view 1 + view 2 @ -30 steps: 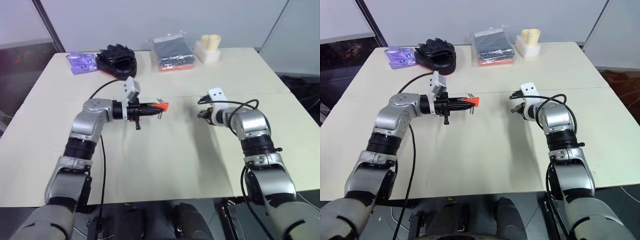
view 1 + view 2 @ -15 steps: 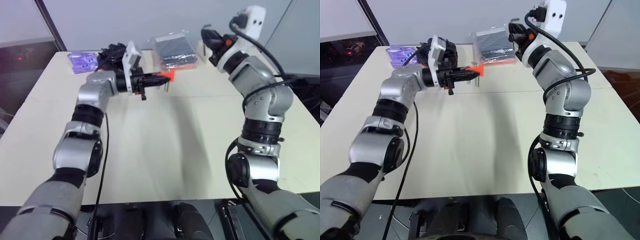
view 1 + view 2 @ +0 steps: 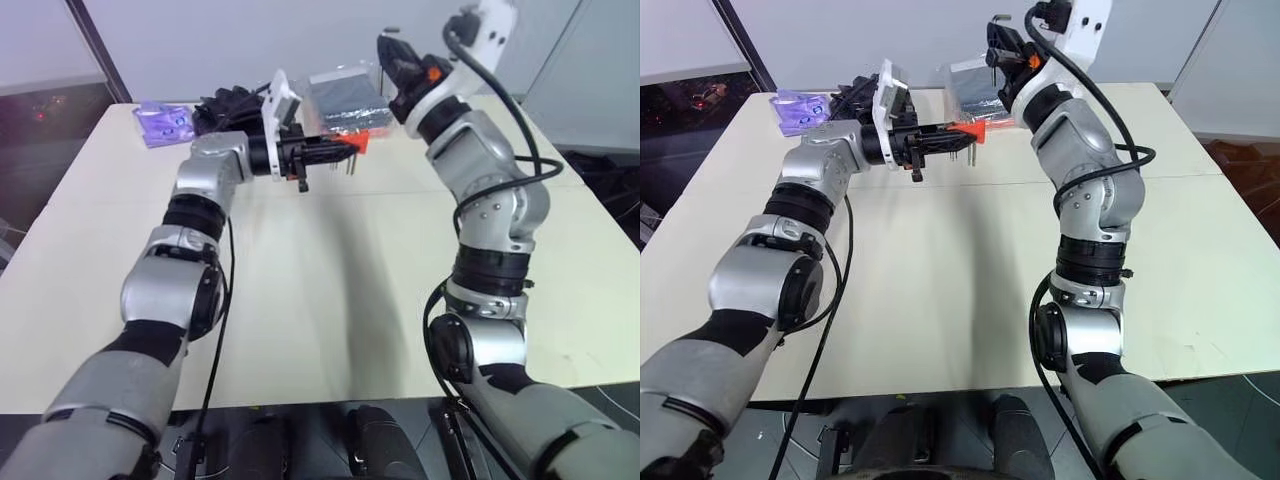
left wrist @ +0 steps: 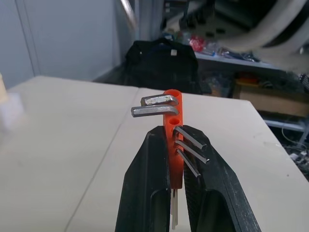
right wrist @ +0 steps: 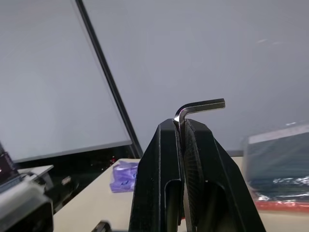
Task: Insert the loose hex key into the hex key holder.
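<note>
While raised over the far half of the pale desk [image 3: 330, 300], left tool [image 3: 340, 148] sits upper centre of the left eye view, clamped on the hex key holder [image 3: 357, 143], orange, just left of the right tool [image 3: 392, 48] near the top edge. Behind them along the far desk edge: purple packet [image 3: 165, 124] upper left, black gloves [image 3: 228, 108], dark folded cloth [image 3: 347, 100].

Right eye view: same pair higher centre, holder at [image 3: 971, 130], right tool at [image 3: 997, 32].

Left wrist view: fingers [image 4: 145, 188] pinched on the orange block mid-frame, silvery keys jutting to both sides, desk beyond.

Right wrist view: fingers [image 5: 161, 169] closed on the loose hex key [image 5: 198, 107], bent end poking out above the tips at centre, against a grey wall.
</note>
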